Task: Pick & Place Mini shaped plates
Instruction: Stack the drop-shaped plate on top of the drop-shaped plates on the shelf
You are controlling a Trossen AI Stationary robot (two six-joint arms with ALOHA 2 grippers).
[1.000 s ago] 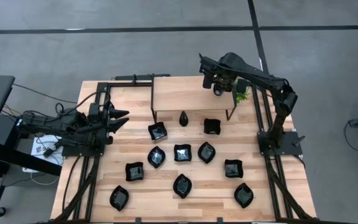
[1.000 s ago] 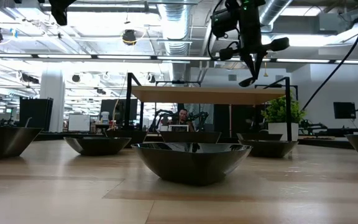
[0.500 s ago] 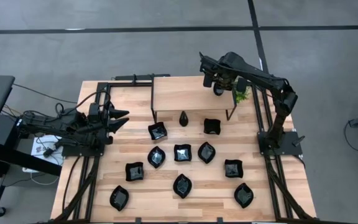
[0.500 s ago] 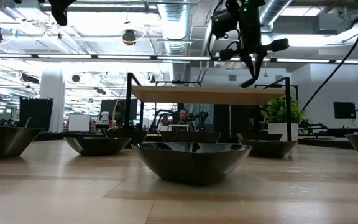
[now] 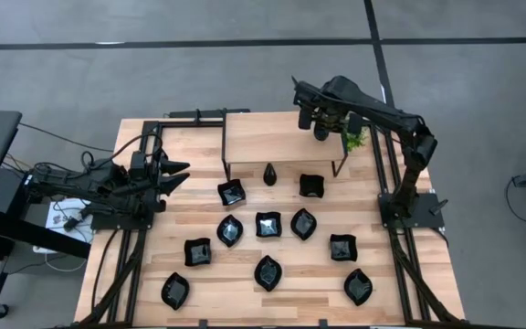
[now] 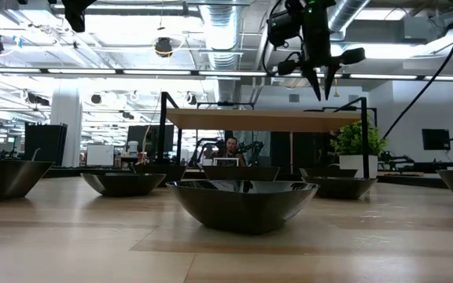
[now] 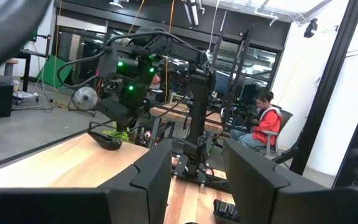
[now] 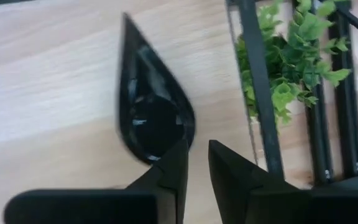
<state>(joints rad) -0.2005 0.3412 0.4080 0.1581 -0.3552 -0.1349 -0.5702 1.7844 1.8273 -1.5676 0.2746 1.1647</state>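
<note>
A black teardrop plate lies flat on the light wooden shelf, near the shelf's far right end; the left wrist view shows this plate too. My right gripper hangs just above its round end, pointing down, fingers slightly open and holding nothing. In the low view the gripper is clear above the shelf top. Several more black plates rest on the table in front of the shelf. My left gripper waits open at the table's left edge.
A small green plant stands just right of the shelf's end, close to my right gripper. The shelf's black frame legs run beside the plant. Another teardrop plate sits on the table by the shelf's near edge.
My right gripper has opened and let go of the teardrop plate. The plate hung tilted at the fingertips above the shelf; now it lies on the shelf top. The gripper has stayed in place.
</note>
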